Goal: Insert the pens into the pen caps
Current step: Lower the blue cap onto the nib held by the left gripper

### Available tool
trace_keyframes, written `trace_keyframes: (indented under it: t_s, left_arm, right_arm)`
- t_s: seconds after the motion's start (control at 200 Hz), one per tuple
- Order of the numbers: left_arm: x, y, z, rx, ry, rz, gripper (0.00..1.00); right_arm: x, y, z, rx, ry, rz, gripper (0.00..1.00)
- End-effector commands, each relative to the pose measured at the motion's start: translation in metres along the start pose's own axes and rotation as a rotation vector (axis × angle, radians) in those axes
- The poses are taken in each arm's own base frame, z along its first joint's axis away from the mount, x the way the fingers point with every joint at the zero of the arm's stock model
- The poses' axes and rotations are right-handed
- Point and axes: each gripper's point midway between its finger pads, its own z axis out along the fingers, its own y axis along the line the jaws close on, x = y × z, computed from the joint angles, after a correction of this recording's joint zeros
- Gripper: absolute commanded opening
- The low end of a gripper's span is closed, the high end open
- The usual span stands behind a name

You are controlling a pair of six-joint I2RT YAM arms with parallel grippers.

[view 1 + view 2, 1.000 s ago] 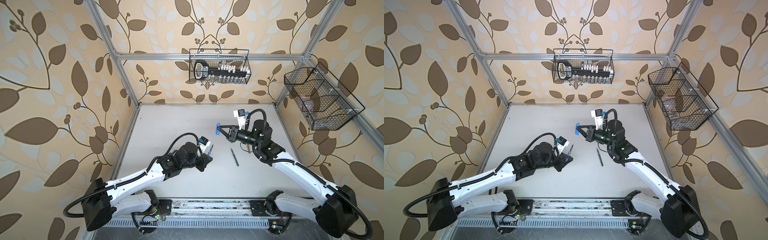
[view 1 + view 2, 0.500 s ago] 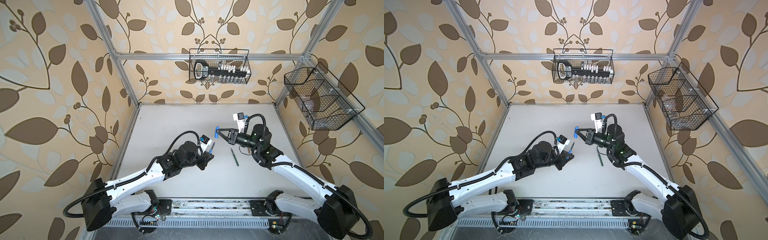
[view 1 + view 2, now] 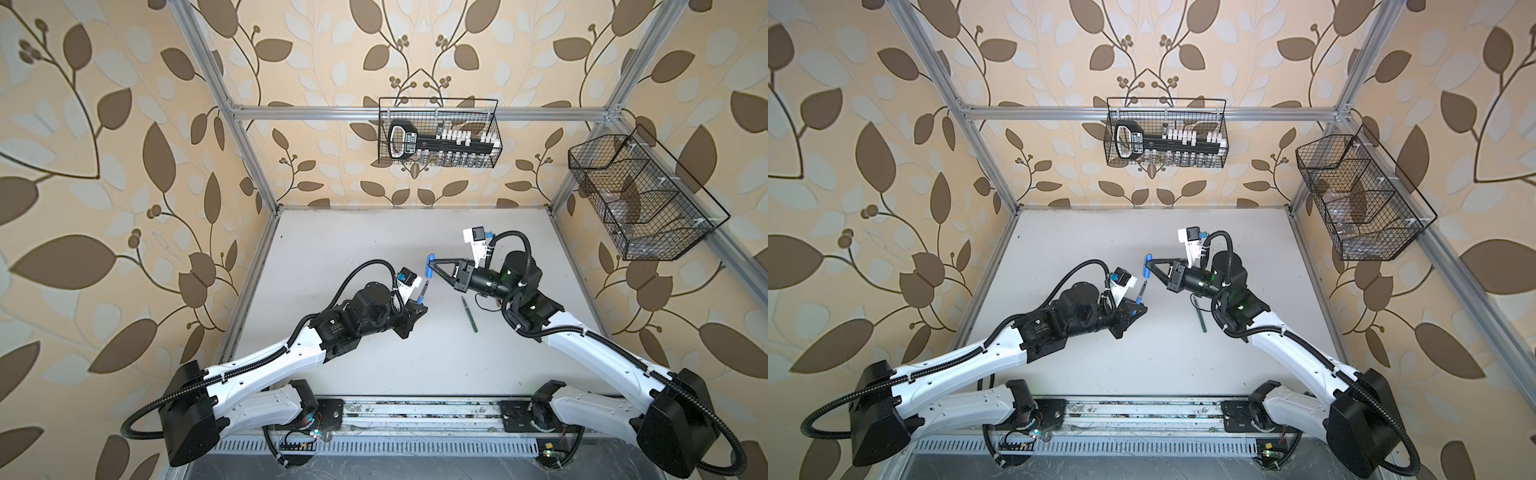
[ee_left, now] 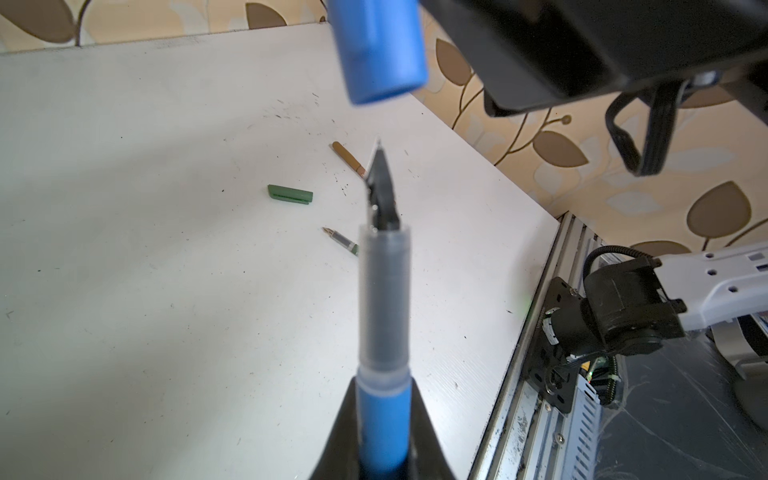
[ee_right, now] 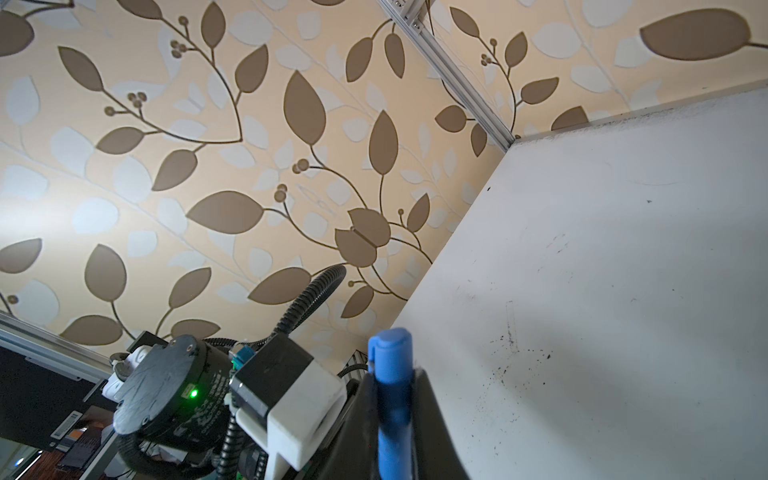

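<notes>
My left gripper (image 3: 420,306) (image 3: 1138,309) (image 4: 384,415) is shut on the blue pen (image 3: 423,293) (image 4: 384,332), whose dark tip points up and away. My right gripper (image 3: 433,266) (image 3: 1150,266) (image 5: 395,386) is shut on the blue cap (image 3: 429,266) (image 4: 376,45) (image 5: 390,353). The cap hangs just beyond the pen's tip with a small gap between them. A green pen (image 3: 469,314) (image 3: 1199,314) (image 4: 341,242) lies on the table. In the left wrist view a green cap (image 4: 290,194) and a tan pen (image 4: 348,158) also lie on the table.
The white table (image 3: 353,249) is walled by aluminium posts and leaf-patterned panels. A wire basket (image 3: 438,133) hangs on the back wall and another wire basket (image 3: 640,199) on the right wall. The arms' base rail (image 3: 415,415) runs along the front edge.
My right gripper has carried the blue cap slightly nearer, close to the pen's tip. My left gripper has risen slightly with the blue pen.
</notes>
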Motion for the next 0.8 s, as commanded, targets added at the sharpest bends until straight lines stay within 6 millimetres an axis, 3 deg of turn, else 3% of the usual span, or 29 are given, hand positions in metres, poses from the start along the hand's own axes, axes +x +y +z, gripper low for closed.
trace_keyframes:
  t_s: [0.0, 0.795]
  left_arm:
    - [-0.029, -0.014, -0.011, 0.038, -0.097, 0.026, 0.10]
    - [-0.037, -0.009, -0.013, 0.011, -0.146, 0.015, 0.10]
  right_arm:
    - [0.005, -0.003, 0.000, -0.007, -0.004, 0.012, 0.12]
    - [0.018, -0.001, 0.002, -0.035, 0.015, 0.026, 0.12]
